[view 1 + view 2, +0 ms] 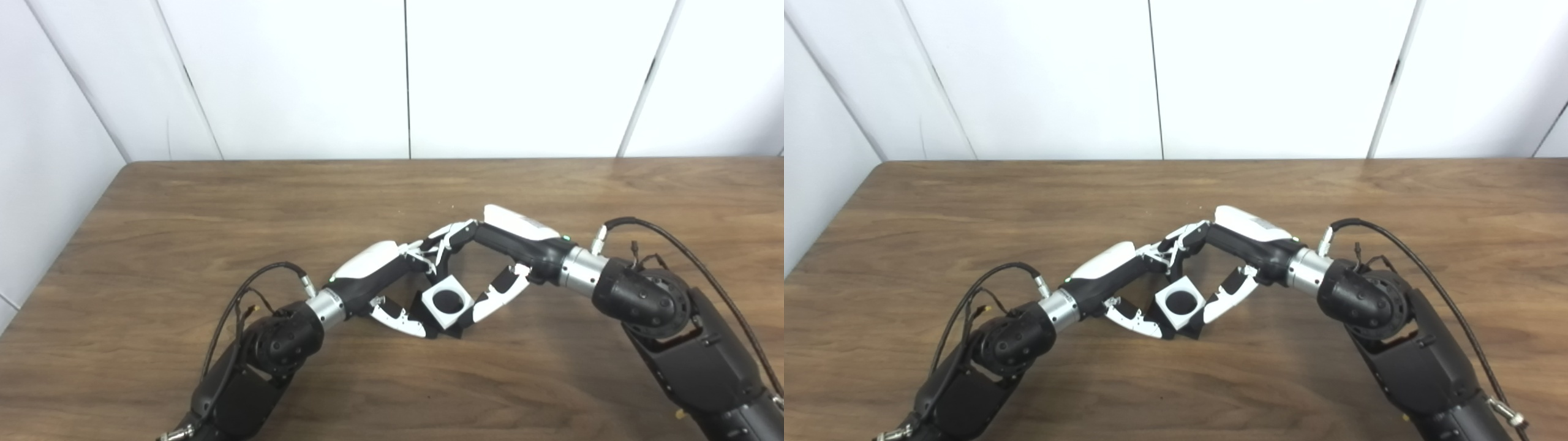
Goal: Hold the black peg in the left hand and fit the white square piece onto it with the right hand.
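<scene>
Both forearms frame my left hand and right hand, closed around the white square piece; its hole looks filled, probably by the black peg. I should press squarely, low over the bench.

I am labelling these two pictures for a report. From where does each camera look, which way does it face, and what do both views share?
Left eye view: on the robot's head, facing forward and down at the wooden table; both arms enter from the bottom edge.
Right eye view: beside the first, a little to the right, facing the same way; same arms, everything shifted leftward.
Shared: the left hand and right hand meet around the white square piece, whose round hole looks black; white wall panels behind.
</scene>
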